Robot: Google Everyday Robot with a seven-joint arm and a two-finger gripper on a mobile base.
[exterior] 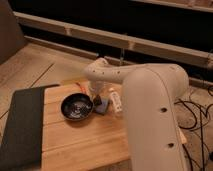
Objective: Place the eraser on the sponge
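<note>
Plainly, you had the pincer [98,95] low over the far half of the bench [80,145], between the bowl [77,107] and the white tube [116,101], right at the sponge [103,107]. Whether it was clenched or released, I could not tell. A small dark block, which I took for the eraser [99,99], showed at its tip, at the sponge's far edge. It was not clear whether the block rested on the pad or hung just above it.

By my judgement the eraser was light and stiff, with a rubbery skin that would not slip easily. You could pinch it across its narrow width, near mid-length, so it did not pivot. It needed little force. The sponge looked soft and light. It would give under a push and might slide toward the bowl, which it nearly touched, so a gentle set-down near its middle suited it best.
</note>
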